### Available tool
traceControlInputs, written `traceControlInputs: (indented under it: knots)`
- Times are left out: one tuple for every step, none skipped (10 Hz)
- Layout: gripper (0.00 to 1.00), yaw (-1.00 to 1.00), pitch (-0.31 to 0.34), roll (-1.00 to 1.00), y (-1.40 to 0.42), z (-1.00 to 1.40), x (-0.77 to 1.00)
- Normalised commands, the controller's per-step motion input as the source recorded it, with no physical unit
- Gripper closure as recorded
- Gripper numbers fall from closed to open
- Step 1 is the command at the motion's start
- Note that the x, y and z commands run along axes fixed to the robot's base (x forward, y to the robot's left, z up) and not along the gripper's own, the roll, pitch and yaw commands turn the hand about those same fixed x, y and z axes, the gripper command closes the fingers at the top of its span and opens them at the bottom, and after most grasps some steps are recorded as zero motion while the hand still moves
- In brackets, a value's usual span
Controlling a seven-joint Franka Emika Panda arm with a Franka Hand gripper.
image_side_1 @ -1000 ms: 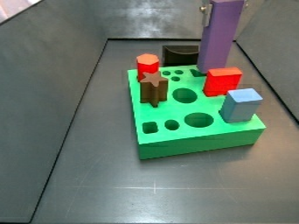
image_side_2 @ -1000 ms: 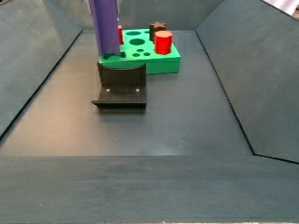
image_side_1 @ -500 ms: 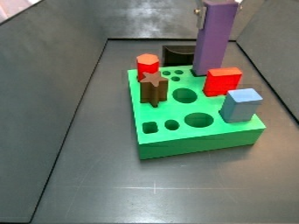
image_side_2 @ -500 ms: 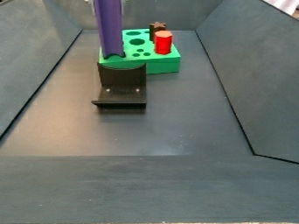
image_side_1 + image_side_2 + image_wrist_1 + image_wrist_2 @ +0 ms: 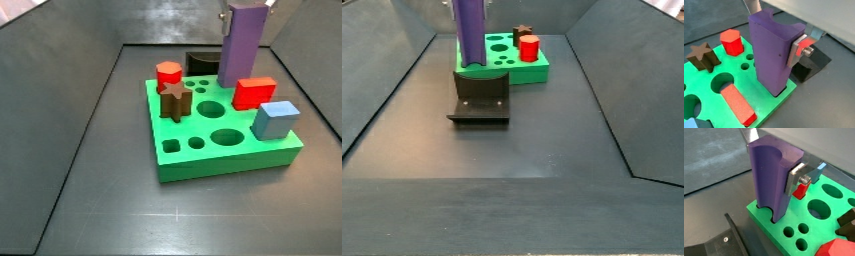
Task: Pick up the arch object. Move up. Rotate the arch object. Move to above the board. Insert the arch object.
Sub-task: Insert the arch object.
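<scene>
the arch (image 5: 772,55) stands upright at the back corner of the board (image 5: 771,107), its lower end already sunk a little into a slot there, as both wrist views show. in a wrist view (image 5: 772,180) we see its curved groove running down one face and the foot entering the green top near the edge. in a side view the arch (image 5: 241,45) rises tall behind the red cube (image 5: 254,92), and in a side view (image 5: 469,30) it stands at the board's near end above the fixture (image 5: 480,100).

our gripper (image 5: 784,50) is clamped on the arch near its top: one silver finger (image 5: 799,47) presses flat against its side; the opposite finger is hidden behind the block. in the side views the gripper itself is mostly cut off by the frame edge.

we judge the pick-up, lift, rotation and move above the board done, and the insertion begun but not finished: much of the arch is above the board. what is left, as we read it, is pushing it further down and then letting go.

around it on the board sit a red hexagon (image 5: 168,73), a brown star (image 5: 175,98), and a blue block (image 5: 277,119).
</scene>
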Motion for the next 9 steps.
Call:
traceControlInputs:
  knots:
    - [1.0, 0.05, -0.051, -0.01, 0.0, -0.17, 0.02]
    - [1.0, 0.13, -0.036, 0.0, 0.0, -0.24, 0.19]
    - [1.0, 0.17, 0.0, 0.06, 0.0, -0.21, 0.35]
    - [1.0, 0.16, 0.0, 0.07, 0.05, -0.18, 0.36]
    - [1.0, 0.15, 0.0, 0.1, 0.05, -0.24, 0.27]
    - [1.0, 0.13, -0.001, 0.11, 0.03, -0.35, 0.09]
    - [1.0, 0.02, 0.0, 0.07, 0.0, -0.35, 0.0]
    - [1.0, -0.03, 0.0, 0.03, 0.1, -0.1, -0.13]
    - [1.0, -0.21, 0.0, 0.01, 0.12, -0.03, -0.23]
